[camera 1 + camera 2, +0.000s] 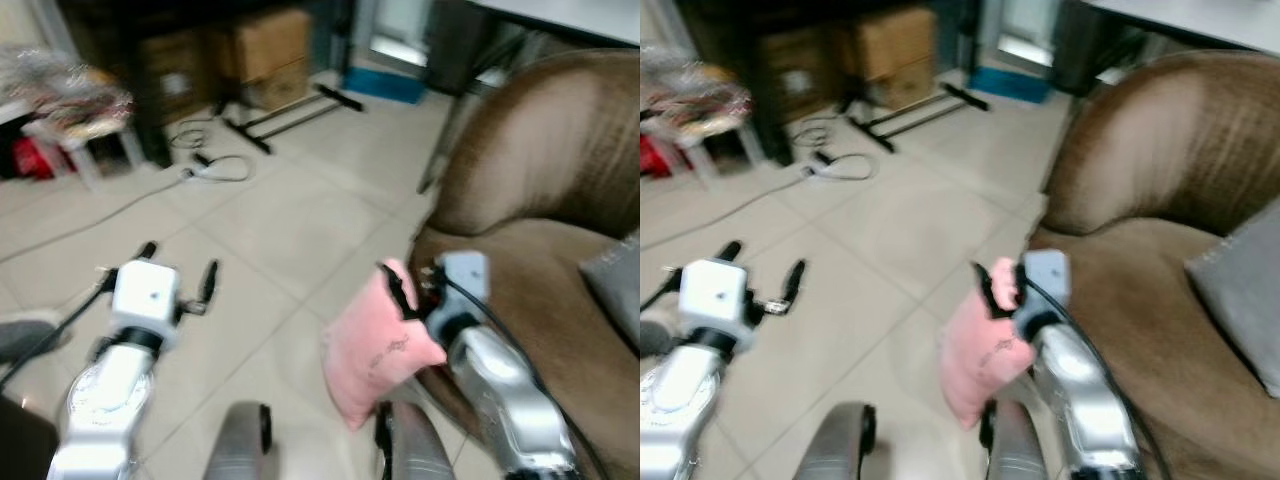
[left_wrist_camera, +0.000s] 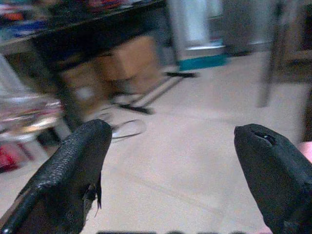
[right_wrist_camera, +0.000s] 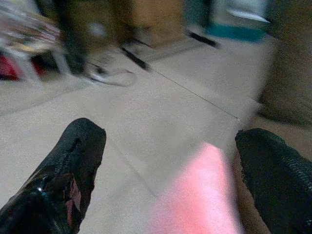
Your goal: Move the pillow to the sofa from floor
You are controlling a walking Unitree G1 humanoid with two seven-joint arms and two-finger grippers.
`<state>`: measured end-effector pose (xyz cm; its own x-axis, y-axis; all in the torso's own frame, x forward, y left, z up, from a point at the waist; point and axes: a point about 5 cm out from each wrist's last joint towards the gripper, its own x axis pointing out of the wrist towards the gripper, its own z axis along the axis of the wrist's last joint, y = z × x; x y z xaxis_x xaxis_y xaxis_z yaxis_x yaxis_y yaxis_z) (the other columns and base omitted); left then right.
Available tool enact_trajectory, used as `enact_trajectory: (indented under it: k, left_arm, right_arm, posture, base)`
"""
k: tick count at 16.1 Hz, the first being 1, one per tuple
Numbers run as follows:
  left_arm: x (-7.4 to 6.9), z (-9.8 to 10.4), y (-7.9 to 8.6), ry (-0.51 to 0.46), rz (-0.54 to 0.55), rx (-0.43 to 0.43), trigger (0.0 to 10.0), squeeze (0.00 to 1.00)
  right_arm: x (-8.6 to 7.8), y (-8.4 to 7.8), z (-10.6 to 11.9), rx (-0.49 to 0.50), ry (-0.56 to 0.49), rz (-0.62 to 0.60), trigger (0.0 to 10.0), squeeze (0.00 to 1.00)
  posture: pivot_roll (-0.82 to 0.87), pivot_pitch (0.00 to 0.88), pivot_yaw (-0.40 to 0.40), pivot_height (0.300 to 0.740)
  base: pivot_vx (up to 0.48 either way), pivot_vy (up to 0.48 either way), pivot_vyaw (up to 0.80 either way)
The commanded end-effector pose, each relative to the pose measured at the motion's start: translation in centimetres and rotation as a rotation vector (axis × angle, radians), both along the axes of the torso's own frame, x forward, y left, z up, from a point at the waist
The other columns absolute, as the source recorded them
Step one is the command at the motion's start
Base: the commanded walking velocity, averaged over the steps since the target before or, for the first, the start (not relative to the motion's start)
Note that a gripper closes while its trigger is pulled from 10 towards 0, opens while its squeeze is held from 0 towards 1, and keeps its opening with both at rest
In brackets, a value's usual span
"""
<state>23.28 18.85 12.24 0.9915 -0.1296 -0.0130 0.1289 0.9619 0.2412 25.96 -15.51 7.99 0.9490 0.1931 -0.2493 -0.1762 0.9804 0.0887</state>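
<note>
The pink pillow (image 1: 375,345) stands upright against the front edge of the brown sofa (image 1: 540,260), its lower end down by my legs. My right gripper (image 1: 405,288) is at the pillow's top corner. In the right wrist view its fingers (image 3: 73,161) are spread wide, and the pillow (image 3: 200,195) lies between them, closer to one finger. I cannot tell whether the pillow's weight rests on the floor. My left gripper (image 1: 180,270) hovers open over the tiled floor to the left, with nothing between its fingers (image 2: 73,165).
A grey cushion (image 1: 1240,300) lies on the sofa seat at the right. Cables (image 1: 215,165) and a black stand's legs (image 1: 290,110) lie on the floor ahead. Cardboard boxes (image 1: 270,50) sit under a dark table. A cluttered white stool (image 1: 75,115) stands at the far left.
</note>
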Motion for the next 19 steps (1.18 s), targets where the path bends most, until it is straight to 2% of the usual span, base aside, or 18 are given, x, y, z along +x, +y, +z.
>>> enact_trajectory:
  k: [1,4,8,19]
  left_arm:
    - [-0.3,0.2,0.5,-0.002,0.006,0.025,10.0,0.51]
    - [-0.3,0.1,0.5,-0.001,0.003,0.025,10.0,0.51]
    - [-0.3,-0.1,0.6,0.005,0.024,0.037,10.0,0.49]
    - [1.0,-0.1,0.4,0.011,-0.049,0.081,10.0,0.49]
  right_arm:
    - [0.5,-0.1,0.3,0.003,-0.013,-0.002,10.0,0.00]
    - [0.7,-0.2,0.1,0.004,-0.005,0.018,10.0,0.00]
    - [0.6,-0.2,-0.1,0.043,-0.005,0.021,10.0,0.00]
    - [0.8,0.1,0.0,0.060,0.003,0.017,10.0,0.00]
  posture:
    - [-0.05,0.000,-0.017,0.561]
    - [-0.05,0.000,-0.019,0.561]
    - [-0.05,0.000,-0.026,0.551]
    - [-0.05,0.000,-0.007,0.436]
  base:
    - [0.281,0.000,0.00]
    - [0.272,0.000,0.00]
    - [0.000,0.000,0.00]
    - [0.000,0.000,0.00]
